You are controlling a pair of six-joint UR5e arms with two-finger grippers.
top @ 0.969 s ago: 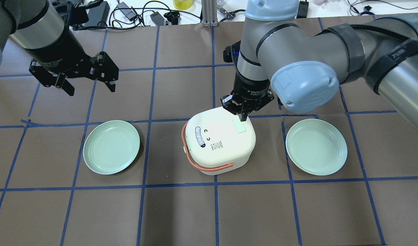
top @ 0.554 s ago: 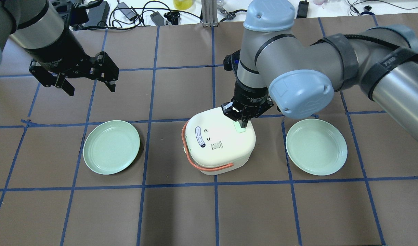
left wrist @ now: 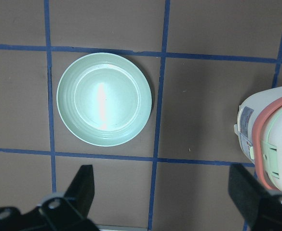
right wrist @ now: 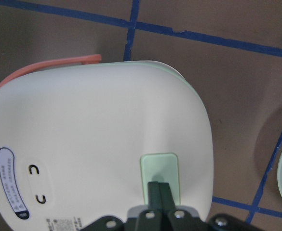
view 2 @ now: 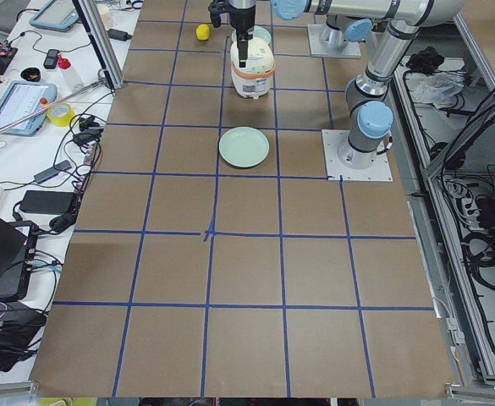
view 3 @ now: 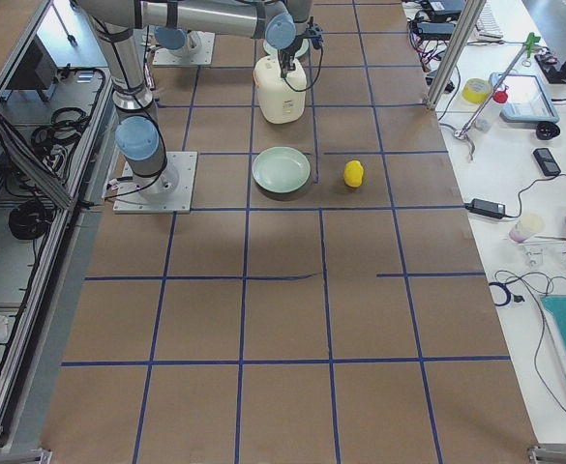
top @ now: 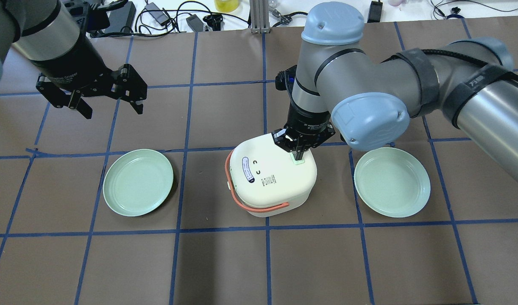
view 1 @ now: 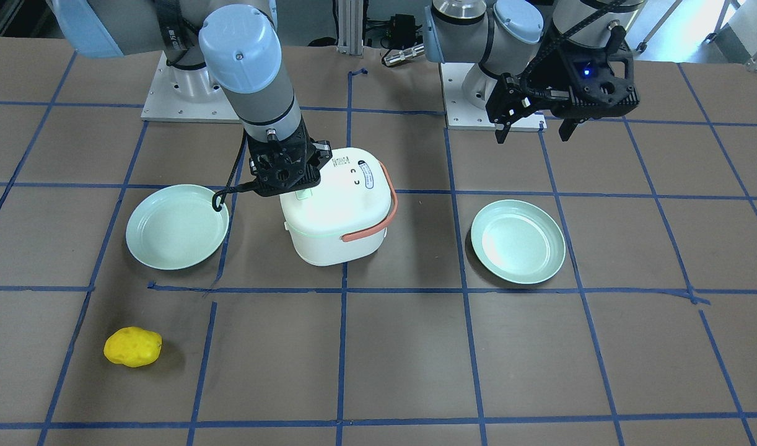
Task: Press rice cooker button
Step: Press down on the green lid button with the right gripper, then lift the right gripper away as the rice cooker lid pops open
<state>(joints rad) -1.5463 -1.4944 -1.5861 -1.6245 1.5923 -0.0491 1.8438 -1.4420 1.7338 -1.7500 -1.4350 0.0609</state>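
Note:
A white rice cooker (top: 269,178) with a salmon handle stands mid-table between two plates. Its pale green button (right wrist: 159,169) sits on the lid near the far right edge. My right gripper (top: 297,156) is shut, its joined fingertips (right wrist: 158,188) pointing down onto the button; it also shows in the front-facing view (view 1: 298,189) and the right wrist view (right wrist: 158,185). My left gripper (top: 110,111) is open and empty, hovering high over the far left of the table, also in the front-facing view (view 1: 535,133). The cooker shows at the left wrist view's right edge (left wrist: 271,139).
Two pale green plates lie left (top: 138,182) and right (top: 392,182) of the cooker. A yellow sponge-like lump (view 1: 132,346) lies at the operators' side of the table. Cables and adapters (top: 165,17) lie beyond the far edge.
My right gripper has moved down and slightly toward the cooker's middle, its shut fingertips coming onto the green button. The left arm has not moved.

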